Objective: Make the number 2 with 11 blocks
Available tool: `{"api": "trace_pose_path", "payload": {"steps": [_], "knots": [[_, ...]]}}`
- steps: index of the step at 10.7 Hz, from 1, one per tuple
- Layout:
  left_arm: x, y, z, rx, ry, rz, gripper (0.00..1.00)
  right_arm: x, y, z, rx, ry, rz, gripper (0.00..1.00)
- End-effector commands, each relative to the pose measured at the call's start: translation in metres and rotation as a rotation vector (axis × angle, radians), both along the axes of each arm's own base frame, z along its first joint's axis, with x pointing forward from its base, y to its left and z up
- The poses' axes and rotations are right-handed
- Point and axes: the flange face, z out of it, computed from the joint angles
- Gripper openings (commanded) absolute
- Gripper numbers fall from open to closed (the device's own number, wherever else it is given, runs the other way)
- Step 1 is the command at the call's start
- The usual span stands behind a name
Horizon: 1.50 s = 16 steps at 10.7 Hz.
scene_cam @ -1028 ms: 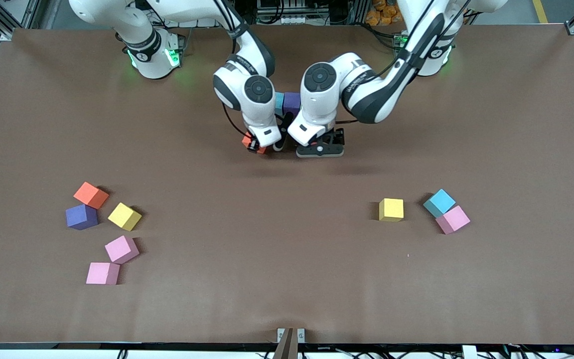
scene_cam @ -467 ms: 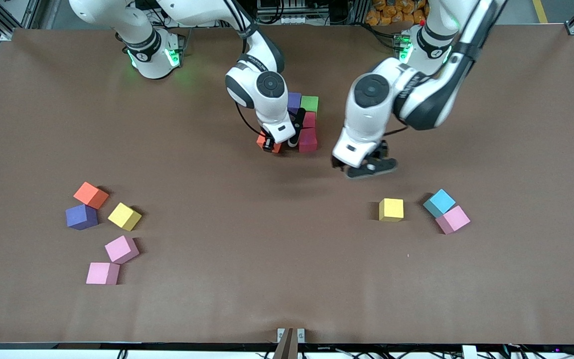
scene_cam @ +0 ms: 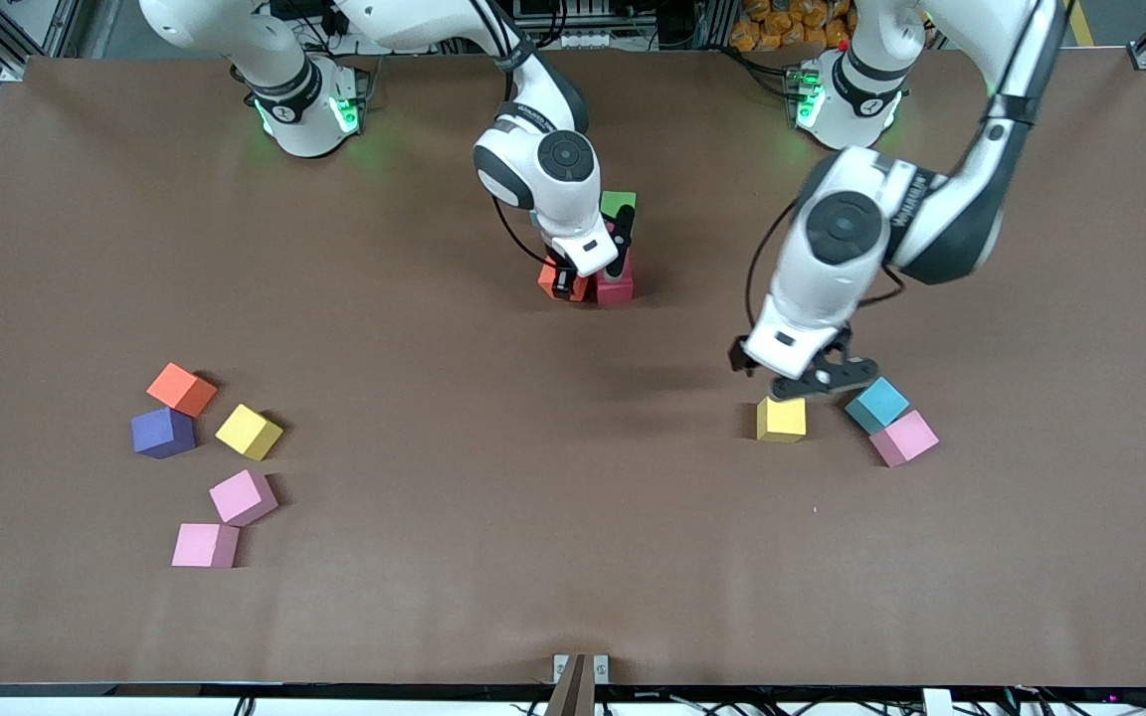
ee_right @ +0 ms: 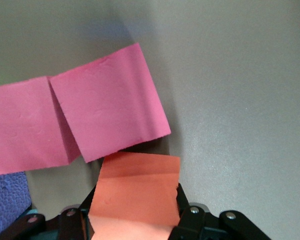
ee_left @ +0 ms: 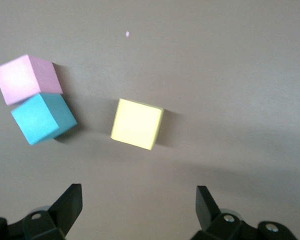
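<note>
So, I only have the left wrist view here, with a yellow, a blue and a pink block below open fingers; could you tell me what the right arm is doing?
Observer: The right gripper is shut on an orange block, low beside a crimson block at the table's middle.
Operator: Is any of the digit built yet?
Observer: Partly: a green block and a second crimson block show there; the arm hides the rest.
Operator: Are other loose blocks left?
Observer: Yes, five lie toward the right arm's end, including a purple block.
</note>
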Motion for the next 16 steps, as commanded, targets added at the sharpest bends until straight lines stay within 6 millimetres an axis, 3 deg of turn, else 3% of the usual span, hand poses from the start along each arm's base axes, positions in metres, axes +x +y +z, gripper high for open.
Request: {"api": "trace_pose_path", "payload": {"steps": [1,5,6,7,8,16], "knots": [[0.0138,0.0065,0.0014,-0.011,0.009,-0.010,1.00,-0.0053,0.0133,-0.0128,0.019,-0.011,0.033,0.11],[0.0186,0.0047,-0.0039,-0.010,0.012,-0.012,1.00,-0.0100,0.0167,-0.0199,0.021,-0.019,0.048,0.11],[0.0188,0.0046,-0.0047,-0.010,0.012,-0.014,1.00,-0.0115,0.0180,-0.0205,0.024,-0.020,0.047,0.25],[0.0188,0.0046,-0.0057,-0.009,0.014,-0.015,1.00,-0.0115,0.0180,-0.0205,0.025,-0.019,0.037,0.88],[0.0188,0.0046,-0.0057,-0.009,0.014,-0.015,1.00,-0.0107,0.0175,-0.0205,0.025,-0.019,0.037,1.00],[0.0188,0.0045,-0.0057,-0.010,0.014,-0.015,1.00,-0.0017,0.0133,-0.0119,0.033,-0.025,0.030,1.00]]}}
